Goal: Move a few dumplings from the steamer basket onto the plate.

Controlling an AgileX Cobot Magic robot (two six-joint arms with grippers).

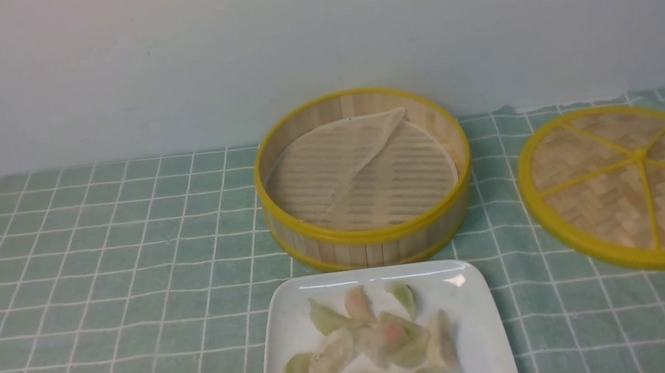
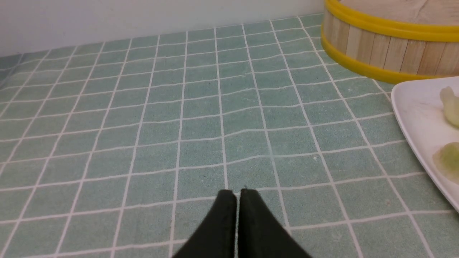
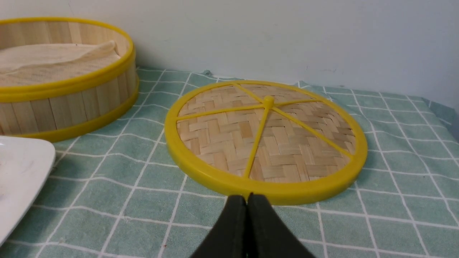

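Nearest the robot: the plate (image 1: 384, 334), at 6 o'clock of the front view, cut off by the frame's lower edge. The dumplings (image 1: 370, 351) lie heaped on it, about ten, several touching or overlapping, pale green and whitish, two pink-tinged.

Beyond, at 12 o'clock from the plate and just apart from it: the steamer basket (image 1: 371, 236). No dumplings visible inside; only the liner sheet (image 1: 336, 167), half folded over itself. The transfer looks not yet begun.

At 3 o'clock of the basket, apart from it: the woven lid (image 1: 631, 186), flat on the green checked cloth (image 1: 91, 257).

Risks, as judgement: the plate sits near the table's front, so a sweep by either arm could nudge it. Crowded dumplings may stick together. The loose liner could snag if anything reaches into the basket.

Arms: left gripper (image 2: 236, 195) low over bare cloth at 9 o'clock of the plate, fingers pressed together, holding nothing. Right gripper (image 3: 246, 199) low, just short of the lid's near rim, likewise pressed together and empty. Both lie almost wholly outside the front view.
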